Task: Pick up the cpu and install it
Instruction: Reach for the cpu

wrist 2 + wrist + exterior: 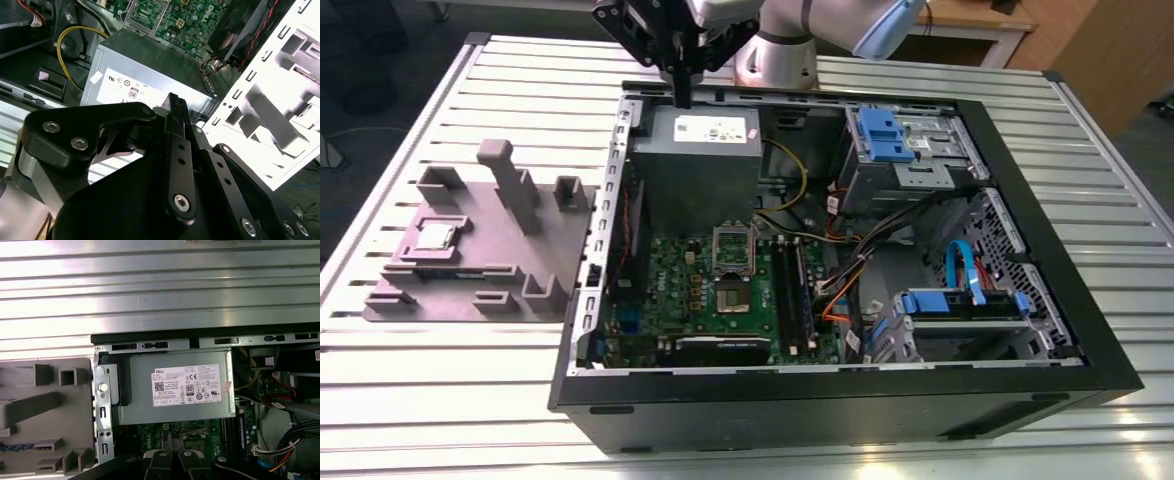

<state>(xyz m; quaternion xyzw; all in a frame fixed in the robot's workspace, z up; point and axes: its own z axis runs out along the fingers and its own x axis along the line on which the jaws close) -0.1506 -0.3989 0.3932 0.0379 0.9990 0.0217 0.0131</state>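
Hangs the black metal two-finger gripper (pixel 680 92) over the far wall of the open black desktop computer case (pixel 854 415), right above the big grey power-supply box with a white label (pixel 700 175). Judges the pincer closed and empty, with slim fingertips (pixel 177 107) pressed together and nothing between them. Reads that height as a clearance pose, probably, well apart from the cables and boards below.

Finds the cpu (pixel 434 237), a small flat square chip with a shiny silver-grey top and thin darker rim, outside the case at the exterior view's left. Seats it flat in a shallow recess of the grey moulded plastic fixture (pixel 494 255) on the slatted aluminium table (pixel 454 380). Suits a grasp from above, likely, lying level and uncovered there.

Sees the green motherboard (pixel 674 275) on the case floor, with the rectangular silver socket frame (pixel 731 243) near its middle, apparently swung open for the chip. Places the gripper well apart from the cpu, with nothing picked up yet.
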